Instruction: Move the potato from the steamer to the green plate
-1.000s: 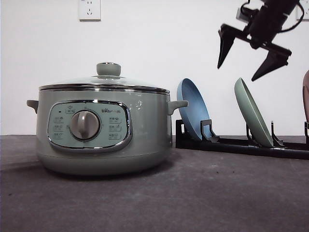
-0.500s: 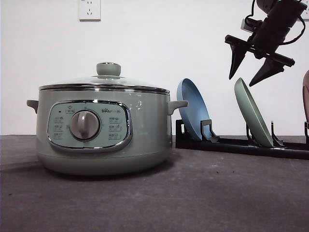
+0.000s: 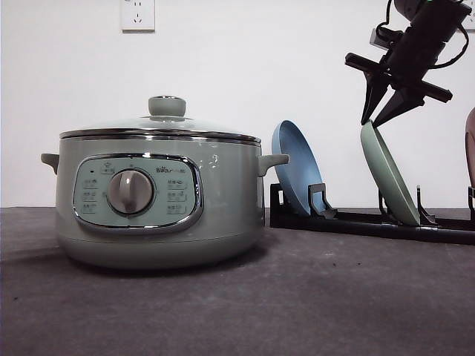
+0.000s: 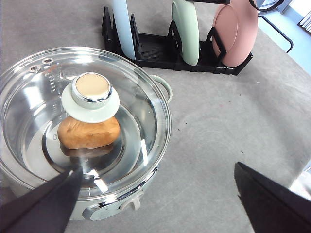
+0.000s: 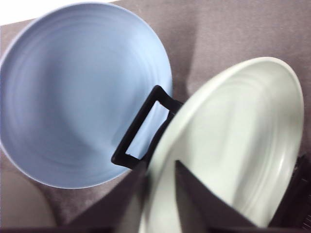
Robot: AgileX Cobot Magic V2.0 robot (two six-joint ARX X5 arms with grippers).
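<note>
The steamer (image 3: 156, 200) stands on the left of the table with its glass lid (image 4: 136, 97) on. Through the lid, the orange-brown potato (image 4: 87, 133) lies inside, partly hidden under the green knob (image 4: 90, 94). My left gripper (image 4: 158, 167) hovers open above the steamer's near side, holding nothing. The green plate (image 3: 390, 178) stands on edge in a black rack (image 3: 356, 222) at the right. My right gripper (image 3: 371, 123) is shut on its top rim. In the right wrist view, the right gripper (image 5: 160, 165) has one finger on each face of the green plate (image 5: 243, 145).
A blue plate (image 3: 297, 167) stands in the rack's slot beside the green one, close to the steamer's side handle (image 3: 273, 161). A pink plate (image 4: 235, 31) fills the slot on the other side. Grey table lies in front of the rack and steamer.
My right gripper has come down and slightly right onto the green plate's top rim. Its fingers have gone from wide open to closed on the rim. The steamer and plates have not moved.
</note>
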